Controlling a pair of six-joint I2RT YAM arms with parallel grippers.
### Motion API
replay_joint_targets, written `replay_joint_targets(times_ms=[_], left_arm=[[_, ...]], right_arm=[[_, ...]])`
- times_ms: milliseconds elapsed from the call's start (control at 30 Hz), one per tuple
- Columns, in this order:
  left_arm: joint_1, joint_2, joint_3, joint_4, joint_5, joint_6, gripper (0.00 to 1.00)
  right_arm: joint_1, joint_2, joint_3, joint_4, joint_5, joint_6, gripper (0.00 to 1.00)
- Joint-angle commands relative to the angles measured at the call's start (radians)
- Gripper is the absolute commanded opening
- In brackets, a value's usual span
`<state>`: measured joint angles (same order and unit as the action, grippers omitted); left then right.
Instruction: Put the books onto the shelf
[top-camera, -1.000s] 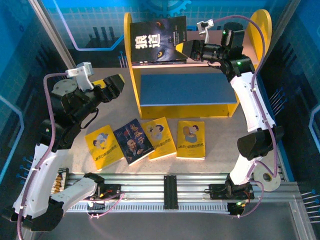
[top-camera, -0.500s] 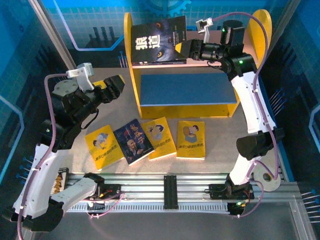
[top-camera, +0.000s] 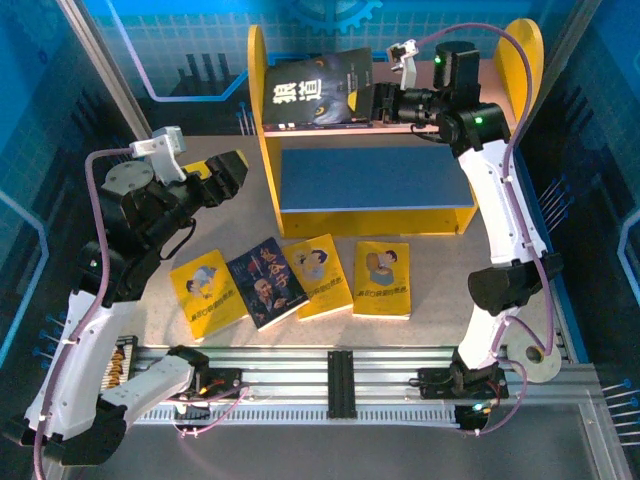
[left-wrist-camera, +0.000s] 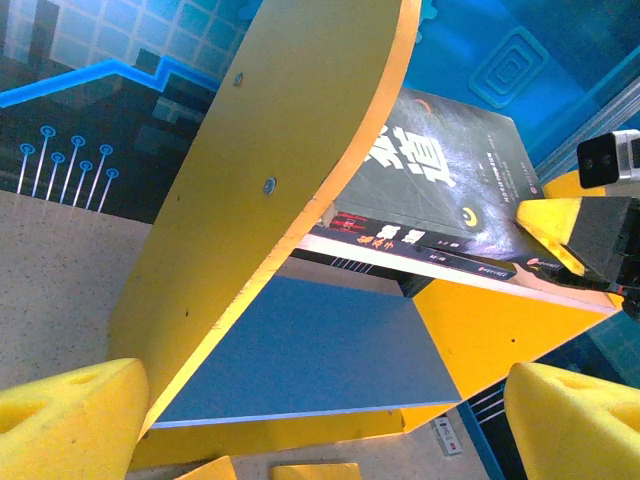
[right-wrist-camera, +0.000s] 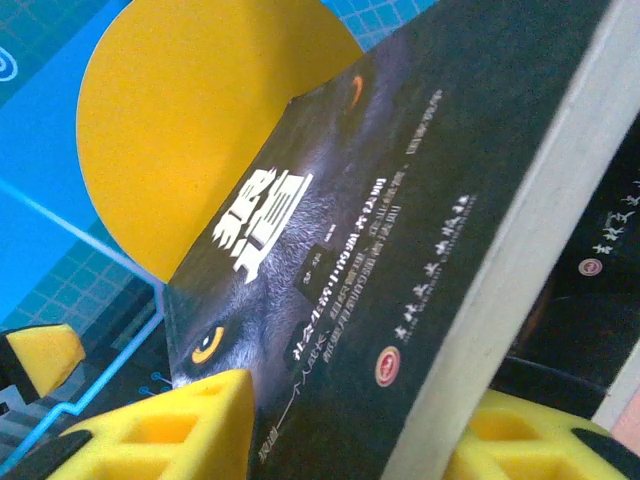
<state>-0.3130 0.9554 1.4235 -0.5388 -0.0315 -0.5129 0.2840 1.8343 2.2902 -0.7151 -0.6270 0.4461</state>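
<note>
Our right hand (top-camera: 380, 100) sits at the upper board of the shelf (top-camera: 372, 180), fingers either side of the right edge of the dark book (top-camera: 318, 88), which leans there. We cannot tell whether it grips. Our left hand (top-camera: 232, 172) hangs open and holds nothing. Four more lie on the worktop (top-camera: 440, 270) before the shelf, long sides pointing toward it. We judge the left hand nearer the leftmost yellow book (top-camera: 207, 290).
</note>
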Motion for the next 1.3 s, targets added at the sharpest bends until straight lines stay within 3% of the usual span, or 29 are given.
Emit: replay_joint_targets(times_ms=[0,633,1267], left_arm=[[0.004,-0.012,0.004,-0.002,-0.022,0.032,0.93],[0.003,-0.021,0.013,-0.021,-0.028,0.037,0.93],[0.003,-0.021,0.0,-0.021,-0.025,0.033,0.93]], right_arm=[[0.027,0.015,0.057,-0.047,0.047,-0.06,0.48],[0.052,0.056,0.146,-0.154,0.209,-0.16,0.75],[0.052,0.045,0.155,-0.212,0.293,-0.21,0.82]])
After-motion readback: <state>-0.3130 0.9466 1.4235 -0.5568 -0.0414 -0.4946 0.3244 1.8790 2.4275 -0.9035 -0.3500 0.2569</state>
